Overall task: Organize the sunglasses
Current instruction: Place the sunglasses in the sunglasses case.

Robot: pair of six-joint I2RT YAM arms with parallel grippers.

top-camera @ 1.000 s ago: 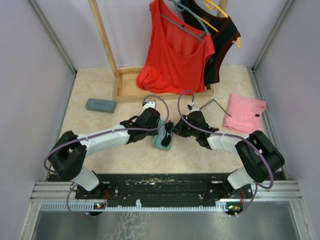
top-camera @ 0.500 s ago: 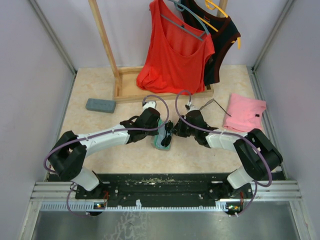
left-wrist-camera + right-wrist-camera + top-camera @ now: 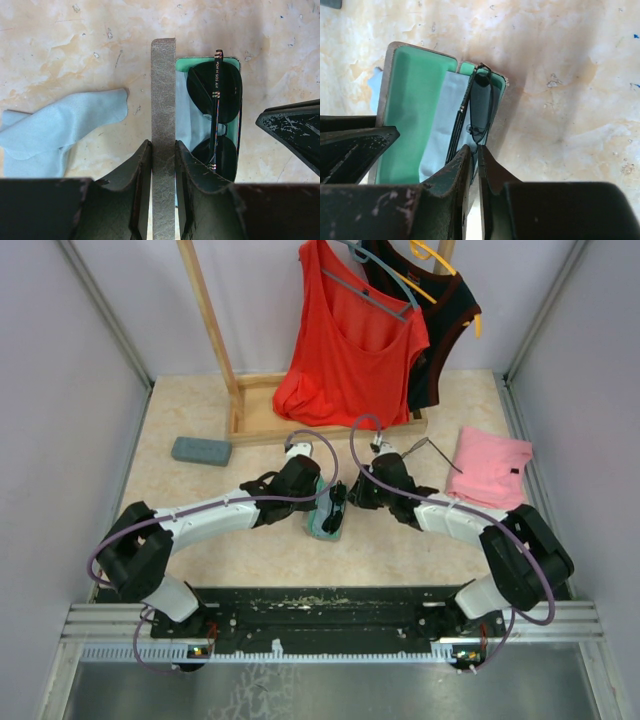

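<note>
So, you had one sunglasses pair [image 3: 215, 90] folded inside the open case [image 3: 207, 61], its lid [image 3: 163, 90] clamped by the left gripper [image 3: 163, 146], the right gripper [image 3: 474, 149] almost closed just beside; the second pair [image 3: 432, 448] lay uncased, far right.

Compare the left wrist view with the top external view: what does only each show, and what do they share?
Only the left wrist view shows the loose light blue cloth lying beside the open case. Only the top external view shows the closed grey case, the second pair of glasses, the pink garment and the hanging red top. Both show the left gripper shut on the lid of the open case, with the sunglasses folded inside.
</note>
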